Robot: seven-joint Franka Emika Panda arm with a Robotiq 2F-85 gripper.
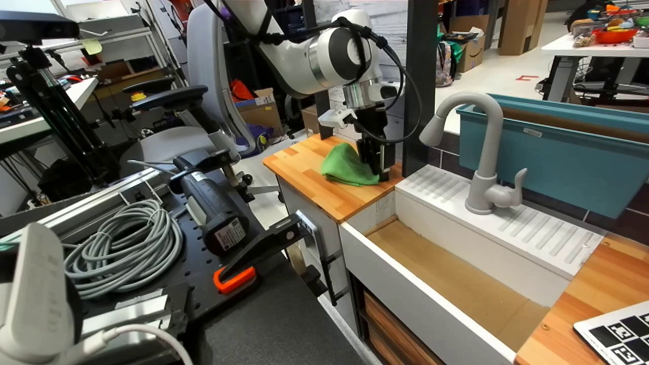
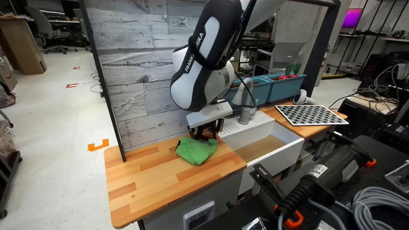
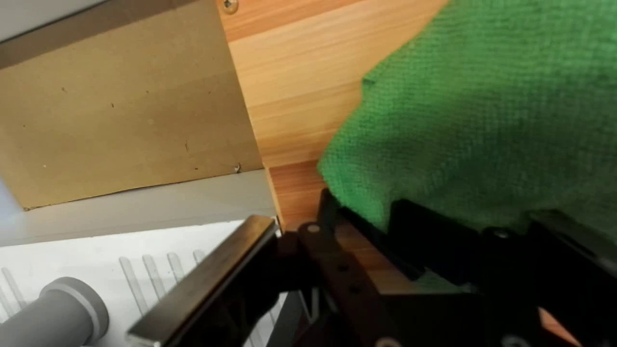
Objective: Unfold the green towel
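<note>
The green towel (image 1: 346, 165) lies crumpled in a small heap on the wooden counter. It also shows in an exterior view (image 2: 195, 150) and fills the upper right of the wrist view (image 3: 482, 115). My gripper (image 1: 379, 175) points down at the towel's edge on the sink side, low over the counter. In the wrist view the dark fingers (image 3: 368, 219) are close together with a corner of the towel between them. They are still closing on it, though the pads are dark. The towel's far side and underside are hidden.
The wooden counter (image 2: 153, 174) extends to one side of the towel. A white sink (image 1: 431, 284) with a grey faucet (image 1: 489, 152) stands beside the gripper. A wood-patterned wall panel (image 2: 137, 80) and dark post (image 1: 422, 86) rise behind the arm. A checkered board (image 2: 311, 115) lies past the sink.
</note>
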